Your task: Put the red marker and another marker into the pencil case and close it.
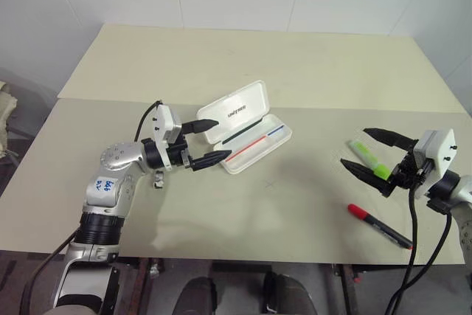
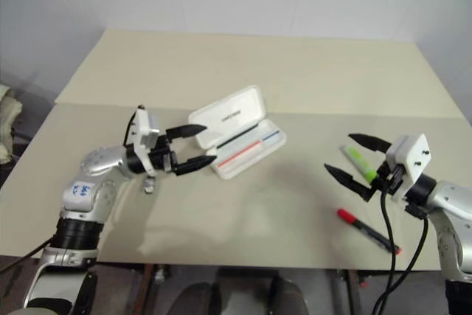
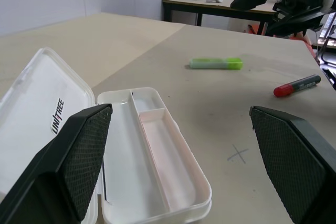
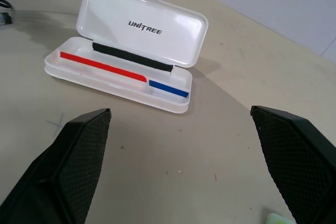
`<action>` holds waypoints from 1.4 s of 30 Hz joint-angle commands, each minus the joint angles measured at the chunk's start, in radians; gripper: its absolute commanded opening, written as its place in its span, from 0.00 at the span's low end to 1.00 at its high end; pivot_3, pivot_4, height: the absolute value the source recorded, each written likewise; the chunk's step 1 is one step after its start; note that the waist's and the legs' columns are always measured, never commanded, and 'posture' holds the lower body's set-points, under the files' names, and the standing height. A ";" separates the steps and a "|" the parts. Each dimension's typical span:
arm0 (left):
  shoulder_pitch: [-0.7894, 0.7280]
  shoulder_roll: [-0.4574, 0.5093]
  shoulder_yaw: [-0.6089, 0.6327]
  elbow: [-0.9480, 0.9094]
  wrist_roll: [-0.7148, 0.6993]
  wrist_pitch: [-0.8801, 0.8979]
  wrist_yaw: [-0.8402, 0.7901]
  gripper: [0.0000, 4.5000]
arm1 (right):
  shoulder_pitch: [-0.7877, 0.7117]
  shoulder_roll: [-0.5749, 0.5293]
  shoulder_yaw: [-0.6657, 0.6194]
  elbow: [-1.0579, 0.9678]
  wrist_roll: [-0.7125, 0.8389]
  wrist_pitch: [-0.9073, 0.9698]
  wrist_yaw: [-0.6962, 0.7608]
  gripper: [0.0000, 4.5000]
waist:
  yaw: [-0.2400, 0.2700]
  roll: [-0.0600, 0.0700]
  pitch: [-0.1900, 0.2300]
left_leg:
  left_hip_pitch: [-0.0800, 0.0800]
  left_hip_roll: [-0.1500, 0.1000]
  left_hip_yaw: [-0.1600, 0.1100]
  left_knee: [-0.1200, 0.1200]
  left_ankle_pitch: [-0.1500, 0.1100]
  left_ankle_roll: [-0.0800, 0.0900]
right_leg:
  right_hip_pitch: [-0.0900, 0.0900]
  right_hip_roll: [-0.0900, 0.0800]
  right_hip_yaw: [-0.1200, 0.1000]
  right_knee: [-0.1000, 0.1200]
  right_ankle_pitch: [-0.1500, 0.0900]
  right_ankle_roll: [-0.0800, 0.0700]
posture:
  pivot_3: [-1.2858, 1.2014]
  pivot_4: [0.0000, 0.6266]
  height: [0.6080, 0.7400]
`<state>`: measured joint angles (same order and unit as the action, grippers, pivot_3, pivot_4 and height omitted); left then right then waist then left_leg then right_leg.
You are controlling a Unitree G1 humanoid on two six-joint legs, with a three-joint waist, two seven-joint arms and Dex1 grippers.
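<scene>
Case [image 1: 247, 127] lies open and empty; red marker [image 1: 379, 226] and highlighter [image 1: 370, 159] remain on the table [image 1: 295, 57]. Left gripper [image 1: 212, 140] and right gripper [image 1: 369, 154] gape wide, holding nothing. Nothing packed yet.

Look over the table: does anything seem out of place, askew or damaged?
Nothing stands out. The pencil case lies open and empty; the green highlighter and red marker lie loose on the table, undamaged.
</scene>
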<state>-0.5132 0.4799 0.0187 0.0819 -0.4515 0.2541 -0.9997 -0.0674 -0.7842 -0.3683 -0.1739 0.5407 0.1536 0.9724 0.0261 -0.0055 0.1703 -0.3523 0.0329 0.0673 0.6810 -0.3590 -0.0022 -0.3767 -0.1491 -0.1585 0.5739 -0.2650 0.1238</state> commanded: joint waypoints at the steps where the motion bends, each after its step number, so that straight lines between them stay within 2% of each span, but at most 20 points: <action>1: -0.002 0.016 0.004 -0.050 -0.004 0.008 -0.007 1.00 | -0.029 -0.033 -0.044 -0.035 0.036 0.020 0.008 1.00 | 0.000 0.000 0.000 | 0.000 0.000 0.000 0.000 0.000 0.000 | 0.000 0.000 0.000 0.000 0.000 0.000 | 0.52 0.24 1.00; 12: -0.018 0.043 -0.025 -0.062 0.025 0.029 -0.021 1.00 | -0.051 -0.031 -0.016 -0.090 0.050 0.076 0.002 1.00 | 0.001 0.000 0.000 | 0.000 0.000 0.000 0.000 0.000 0.000 | 0.000 0.000 0.000 0.000 0.000 0.000 | 0.52 0.24 1.00; 15: -0.021 0.043 -0.025 -0.064 0.017 0.044 -0.018 0.86 | -0.053 -0.023 -0.008 -0.105 0.048 0.082 -0.006 1.00 | 0.001 0.000 0.000 | 0.000 0.000 0.000 0.000 0.000 0.000 | 0.000 0.000 0.000 0.000 0.000 0.000 | 0.52 0.24 1.00; 21: -0.038 0.039 -0.098 -0.082 0.067 0.081 -0.009 0.43 | -0.035 -0.010 -0.006 -0.136 0.060 0.091 -0.005 1.00 | 0.001 0.000 0.000 | 0.000 0.000 0.000 0.000 0.000 0.000 | 0.000 0.000 0.000 0.000 0.000 0.000 | 0.52 0.24 1.00; 26: -0.071 0.024 -0.188 -0.091 0.150 0.121 0.030 0.43 | -0.007 0.019 0.009 -0.189 0.060 0.095 -0.027 1.00 | 0.004 0.000 0.000 | 0.000 0.000 -0.001 0.000 0.000 0.000 | 0.000 0.000 0.000 0.000 0.000 0.000 | 0.52 0.24 1.00; 33: -0.135 0.003 -0.273 -0.119 0.226 0.279 0.104 0.43 | 0.008 0.054 0.022 -0.216 0.048 0.084 -0.051 1.00 | 0.003 0.000 0.000 | 0.000 0.000 -0.001 0.000 0.000 0.000 | 0.000 0.000 0.000 0.000 0.000 0.000 | 0.52 0.24 1.00; 42: -0.194 0.028 -0.383 -0.132 0.310 0.422 0.089 0.43 | 0.027 0.078 0.036 -0.273 0.044 0.080 -0.090 1.00 | 0.004 0.000 0.000 | 0.000 0.000 -0.001 0.000 0.000 0.000 | 0.000 0.000 0.000 0.000 0.000 0.000 | 0.52 0.24 1.00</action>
<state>-0.6756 0.4938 -0.3432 0.0027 -0.1600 0.6489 -0.8991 -0.0507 -0.7080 -0.3184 -0.4013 0.5775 0.2444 0.8929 0.0296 -0.0056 0.1703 -0.3529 0.0325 0.0666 0.6810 -0.3590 -0.0021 -0.3766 -0.1490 -0.1586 0.5738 -0.2651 0.1238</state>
